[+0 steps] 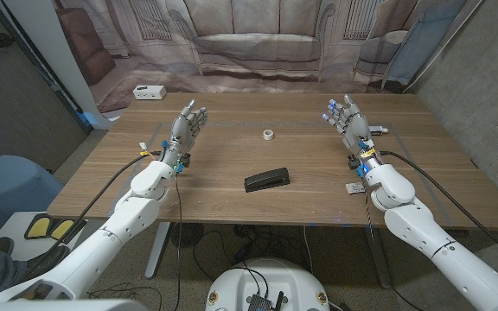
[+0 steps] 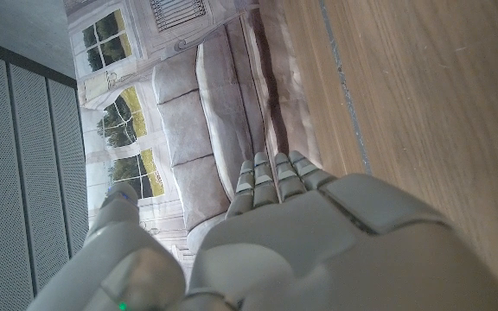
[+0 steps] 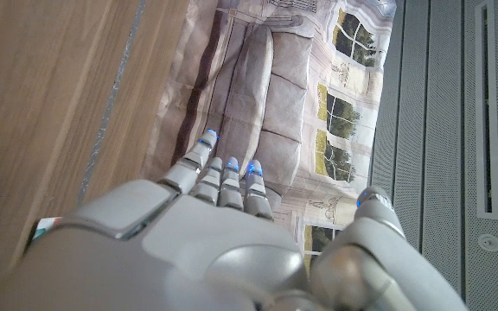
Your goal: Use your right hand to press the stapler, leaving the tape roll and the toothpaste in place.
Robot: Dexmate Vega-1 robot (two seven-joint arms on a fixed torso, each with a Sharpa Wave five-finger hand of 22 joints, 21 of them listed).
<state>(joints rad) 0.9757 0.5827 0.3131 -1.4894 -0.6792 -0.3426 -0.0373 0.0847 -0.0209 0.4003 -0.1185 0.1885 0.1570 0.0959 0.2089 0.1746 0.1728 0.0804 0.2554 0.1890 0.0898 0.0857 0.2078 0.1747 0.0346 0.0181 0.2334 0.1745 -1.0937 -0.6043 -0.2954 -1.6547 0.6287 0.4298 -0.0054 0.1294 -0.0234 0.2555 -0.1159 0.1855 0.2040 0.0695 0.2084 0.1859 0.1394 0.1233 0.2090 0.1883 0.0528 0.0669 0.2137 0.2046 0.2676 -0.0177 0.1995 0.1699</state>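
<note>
The toothpaste cannot be clearly identified; a small object beside the right hand (image 1: 349, 121) is partly hidden. The wooden table (image 1: 232, 151) fronts a printed sofa backdrop (image 1: 258, 39). Both hands, left hand (image 1: 187, 130) included, hold nothing, fingers extended. The black stapler (image 1: 267, 180) lies between them, nearer the robot than the fingertips; the tape roll (image 1: 268, 134) lies beyond it.

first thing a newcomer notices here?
Probably the two hands, left hand and right hand, raised open over the table's sides, holding nothing. Next, the black stapler lying alone near the front middle, with a small white tape roll farther back.
</note>
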